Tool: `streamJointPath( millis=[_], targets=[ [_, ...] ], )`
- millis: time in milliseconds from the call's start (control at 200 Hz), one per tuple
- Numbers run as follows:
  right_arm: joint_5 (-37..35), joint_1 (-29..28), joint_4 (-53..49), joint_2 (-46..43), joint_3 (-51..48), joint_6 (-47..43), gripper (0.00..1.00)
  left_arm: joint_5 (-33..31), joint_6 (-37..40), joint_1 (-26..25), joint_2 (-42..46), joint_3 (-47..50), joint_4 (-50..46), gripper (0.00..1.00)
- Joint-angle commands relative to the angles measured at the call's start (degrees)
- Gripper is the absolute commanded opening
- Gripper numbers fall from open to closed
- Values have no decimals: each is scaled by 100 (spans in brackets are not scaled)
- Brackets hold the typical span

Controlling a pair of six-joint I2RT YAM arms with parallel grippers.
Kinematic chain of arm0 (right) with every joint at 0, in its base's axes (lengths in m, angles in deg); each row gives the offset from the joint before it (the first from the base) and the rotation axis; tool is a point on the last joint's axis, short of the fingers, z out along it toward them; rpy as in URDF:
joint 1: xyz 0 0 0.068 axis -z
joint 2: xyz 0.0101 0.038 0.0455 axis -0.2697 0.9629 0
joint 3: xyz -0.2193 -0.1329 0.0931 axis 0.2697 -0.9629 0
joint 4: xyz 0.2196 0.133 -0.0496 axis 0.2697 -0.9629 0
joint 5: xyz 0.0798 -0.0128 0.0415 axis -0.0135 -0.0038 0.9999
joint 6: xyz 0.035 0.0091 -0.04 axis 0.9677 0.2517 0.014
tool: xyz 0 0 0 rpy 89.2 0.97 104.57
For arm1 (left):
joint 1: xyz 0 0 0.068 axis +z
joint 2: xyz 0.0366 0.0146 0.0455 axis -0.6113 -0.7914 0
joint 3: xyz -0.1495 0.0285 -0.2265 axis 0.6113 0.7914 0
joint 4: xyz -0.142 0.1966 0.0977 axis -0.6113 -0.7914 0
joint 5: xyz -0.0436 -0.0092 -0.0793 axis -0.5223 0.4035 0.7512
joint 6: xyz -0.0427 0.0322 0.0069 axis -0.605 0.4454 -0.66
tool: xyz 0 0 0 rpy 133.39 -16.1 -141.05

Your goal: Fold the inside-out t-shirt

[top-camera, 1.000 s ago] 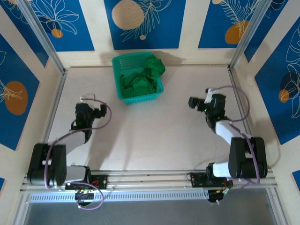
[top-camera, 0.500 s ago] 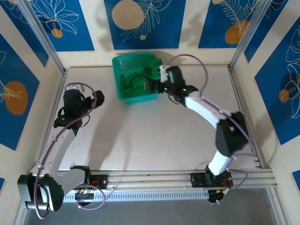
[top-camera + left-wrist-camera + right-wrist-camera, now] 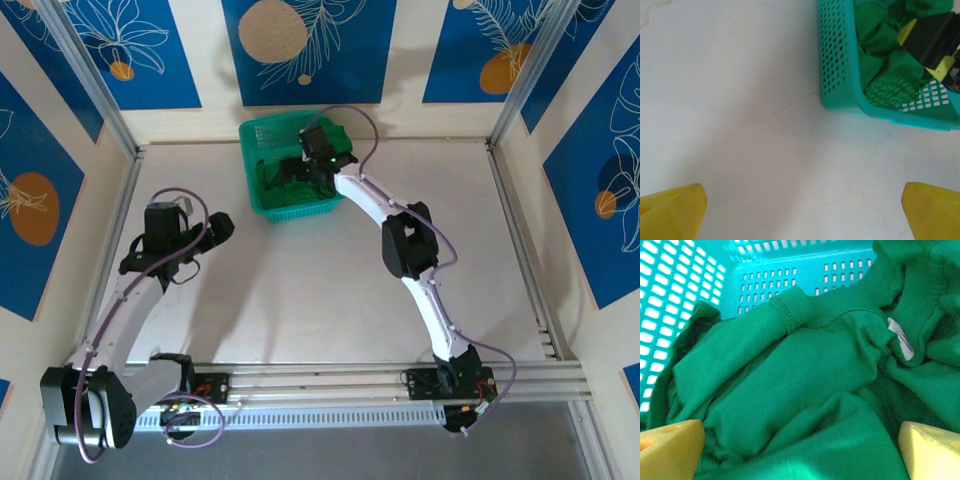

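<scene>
The inside-out t-shirt (image 3: 805, 385) is found crumpled in the teal basket (image 3: 837, 60) at the overhead view's upper centre, directly under the right hand (image 3: 800, 455), which is spread wide and empty. The left hand (image 3: 800, 210), equally wide and empty, is poised farther off over bare table (image 3: 300, 300). No long axis can be told; the labelled collar is turned toward the right wrist view's upper right.

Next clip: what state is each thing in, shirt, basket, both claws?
t-shirt: crumpled in the basket, unfolded, neck label showing.
basket: upright on the table, holding the t-shirt.
left claw: open, empty, above bare table near the basket.
right claw: open, over the t-shirt in the basket, gripping nothing.
</scene>
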Motion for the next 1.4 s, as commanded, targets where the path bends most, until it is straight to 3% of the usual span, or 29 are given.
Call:
streamJointPath(
  millis=[0,135,265,315,350,540,786,986,1081,1206,1306,1396],
  targets=[
    [-150,-73,-672,503,771,294,96,261,-47,-8,22,59,-140,99],
    [149,9,-723,885,997,563,80,517,-102,-8,-61,152,96,99],
    [897,143,-341,856,829,804,22,845,-135,-7,-259,163,365,99],
    [1279,215,-295,813,966,872,5,961,-127,-8,-357,104,381,100],
    [1549,263,-269,755,1097,905,1,1051,-101,-8,-422,52,381,99],
    [3056,670,758,-4,1172,1384,0,1242,-146,-7,-626,-143,383,99],
    [4745,858,1292,-1014,2110,1553,0,1400,-251,-8,-572,-437,285,100],
    [5803,653,1959,-2446,1103,1419,0,1255,-264,-8,-434,-314,567,99],
    [5818,489,2060,-3336,-103,1071,3,1393,-383,-7,-468,-208,760,99],
    [5055,213,1603,-4549,-2067,178,8,1519,-433,-8,-503,-150,762,99],
    [4280,143,1511,-5463,-3952,-7,26,1439,-414,-1,-473,-56,665,99],
    [3503,225,1426,-5954,-5313,186,31,1404,-424,1,-514,16,620,100]
  ],
)
